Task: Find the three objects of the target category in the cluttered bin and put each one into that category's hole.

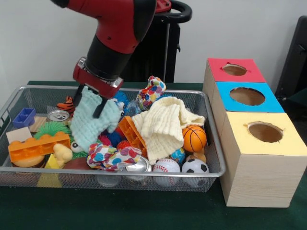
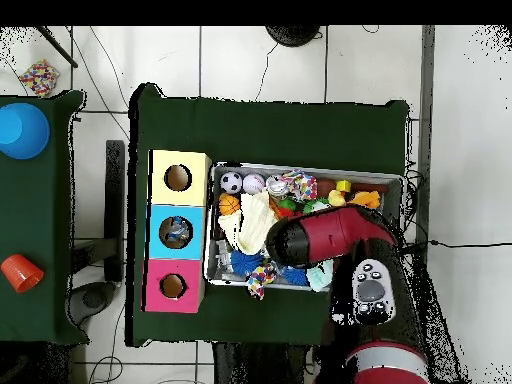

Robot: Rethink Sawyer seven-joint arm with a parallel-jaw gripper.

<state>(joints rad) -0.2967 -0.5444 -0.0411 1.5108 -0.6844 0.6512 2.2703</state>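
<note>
The wire mesh bin point(image 1: 214, 152) is full of toys, and it also shows in the overhead view point(image 2: 300, 168). My gripper point(image 1: 92, 103) hangs over the bin's far left part, shut on a pale mint cloth point(image 1: 93, 124) that dangles from it above the clutter. In the overhead view the arm hides the gripper, and only the cloth point(image 2: 320, 277) shows. A cream knitted cloth point(image 1: 165, 124) lies in the bin's middle. Two multicoloured patterned cloths lie at the back point(image 1: 151, 91) and at the front point(image 1: 112, 155). Three boxes with holes stand right of the bin: red point(image 1: 235, 70), blue point(image 1: 247, 97), yellow point(image 1: 265, 132).
A basketball point(image 1: 194, 138), a baseball point(image 1: 166, 167) and a soccer ball point(image 1: 195, 167) lie at the bin's front right. An orange brick point(image 1: 38, 146), a can point(image 1: 58, 115) and a blue brick point(image 1: 24, 117) lie at the left. The table is dark green point(image 1: 144, 211).
</note>
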